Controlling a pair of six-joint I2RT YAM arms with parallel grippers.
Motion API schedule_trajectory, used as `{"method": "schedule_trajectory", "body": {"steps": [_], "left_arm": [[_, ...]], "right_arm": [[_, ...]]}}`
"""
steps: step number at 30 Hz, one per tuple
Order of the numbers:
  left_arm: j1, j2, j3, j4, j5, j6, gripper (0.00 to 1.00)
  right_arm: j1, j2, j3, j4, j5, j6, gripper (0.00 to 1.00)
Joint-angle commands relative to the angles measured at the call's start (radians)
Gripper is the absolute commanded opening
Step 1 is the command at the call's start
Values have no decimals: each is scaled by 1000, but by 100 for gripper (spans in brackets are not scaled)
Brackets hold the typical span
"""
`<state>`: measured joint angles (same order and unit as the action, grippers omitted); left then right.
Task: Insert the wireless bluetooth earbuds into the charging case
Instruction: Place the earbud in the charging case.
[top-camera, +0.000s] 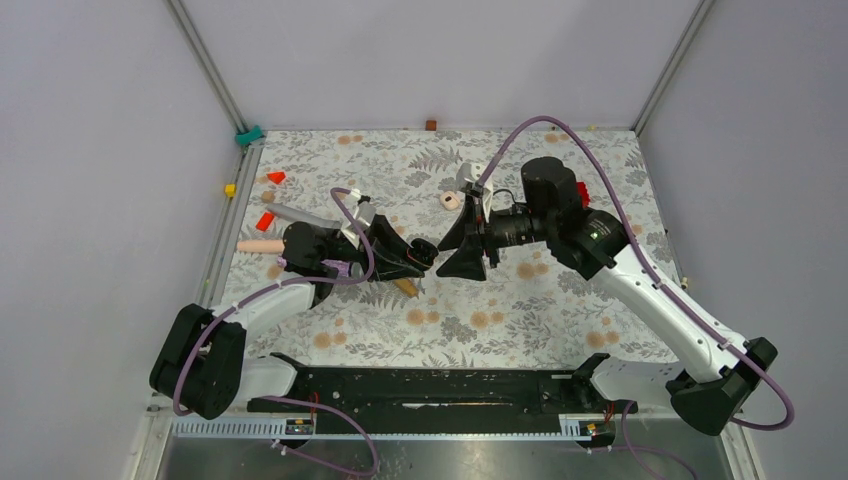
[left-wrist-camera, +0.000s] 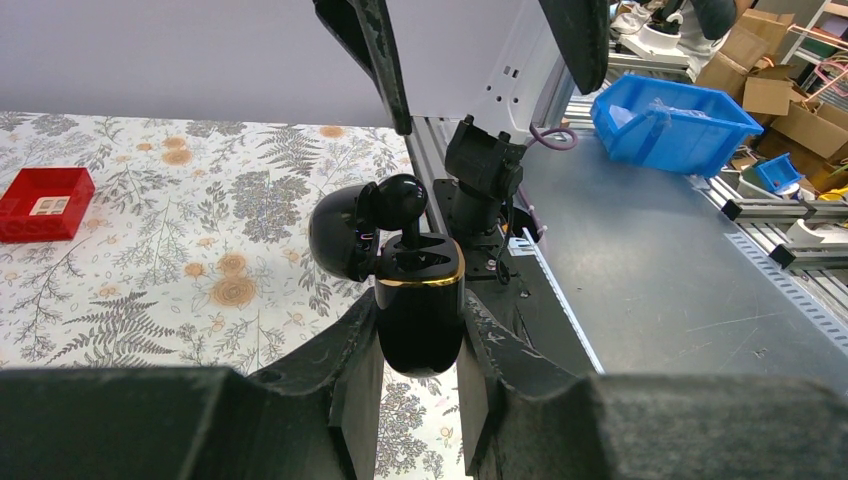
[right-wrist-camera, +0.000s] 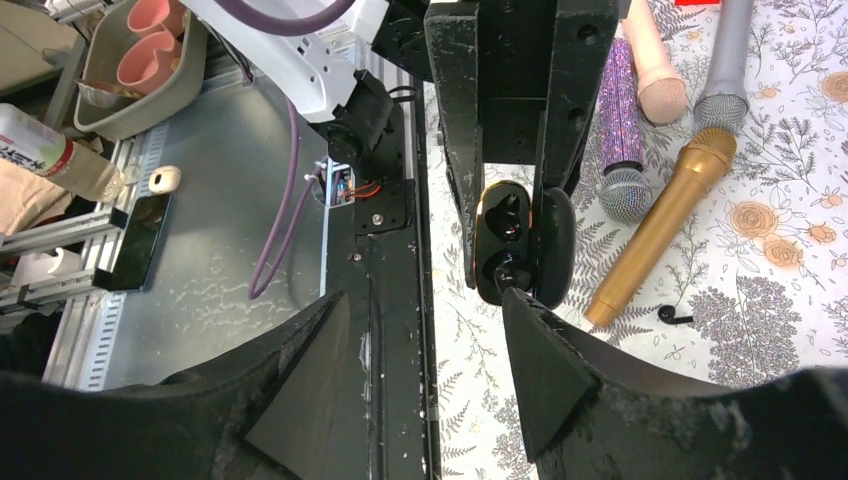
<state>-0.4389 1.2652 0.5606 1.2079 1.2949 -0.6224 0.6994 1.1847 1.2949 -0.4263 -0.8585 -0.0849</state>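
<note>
My left gripper (left-wrist-camera: 420, 312) is shut on the glossy black charging case (left-wrist-camera: 420, 330) and holds it off the table with its lid (left-wrist-camera: 340, 235) swung open. One black earbud (left-wrist-camera: 400, 200) stands in the case with its stem down in a slot. In the right wrist view the case (right-wrist-camera: 500, 230) hangs between the left fingers. My right gripper (right-wrist-camera: 420, 295) is open, and its right fingertip (right-wrist-camera: 520, 310) is still clear of that earbud (right-wrist-camera: 508, 275). A second earbud (right-wrist-camera: 675, 317) lies on the floral cloth beside the gold microphone. In the top view both grippers nearly meet at the table's middle (top-camera: 437, 253).
Several microphones lie under the left arm: gold (right-wrist-camera: 660, 230), purple glitter (right-wrist-camera: 625, 130), pink (right-wrist-camera: 650, 60) and grey (right-wrist-camera: 725, 60). A red box (left-wrist-camera: 45, 203) sits on the cloth. Red pieces (top-camera: 276, 177) and a cream-pink round object (top-camera: 450, 201) lie farther back.
</note>
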Motion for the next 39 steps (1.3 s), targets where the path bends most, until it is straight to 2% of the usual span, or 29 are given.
{"method": "schedule_trajectory", "body": {"steps": [1, 11, 23, 34, 39], "left_arm": [[-6, -1, 11, 56, -2, 4, 0], [-13, 5, 13, 50, -1, 6, 0], [-13, -2, 13, 41, 0, 11, 0], [-12, 1, 22, -3, -3, 36, 0], [-13, 0, 23, -8, -4, 37, 0]], "right_arm": [[5, 15, 1, 88, -12, 69, 66], [8, 28, -18, 122, 21, 79, 66], [33, 63, -3, 75, 43, 44, 65], [34, 11, -6, 57, 26, 3, 63], [34, -9, -8, 58, 65, -4, 63]]}}
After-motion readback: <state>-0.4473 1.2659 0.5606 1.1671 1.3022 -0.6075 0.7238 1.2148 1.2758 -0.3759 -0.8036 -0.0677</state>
